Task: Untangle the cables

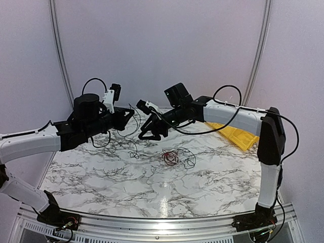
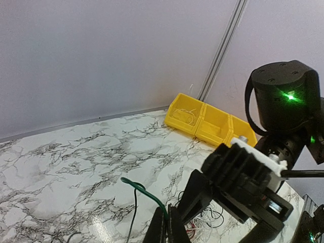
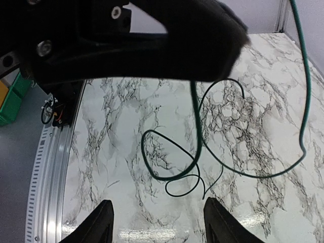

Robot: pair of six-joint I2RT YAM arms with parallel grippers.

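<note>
Left arm [image 1: 30, 142] and right arm [image 1: 238, 117]: white shells on the long links, matte black joints.
Right elbow [image 1: 271, 136]: black wedge-shaped housing.
Left arm carries 1 black cylindrical motor can [image 1: 86, 104].
Thick black cable [image 1: 228, 91] loops outside each forearm.
White camera bracket [image 1: 109, 96] at each wrist.
Bases [image 1: 253, 220]: black, with small coloured leads.

Left wrist view: round black housing [image 2: 283, 96] with 1 green LED lit; ribbed black block [image 2: 238, 164] on a white plate [image 2: 263, 154].

Right gripper [image 3: 162, 223]: 2 black fingers [image 3: 98, 225] with rounded tips.
Black casing [image 3: 152, 40] above shows 2 silver screw heads [image 3: 44, 48].
</note>
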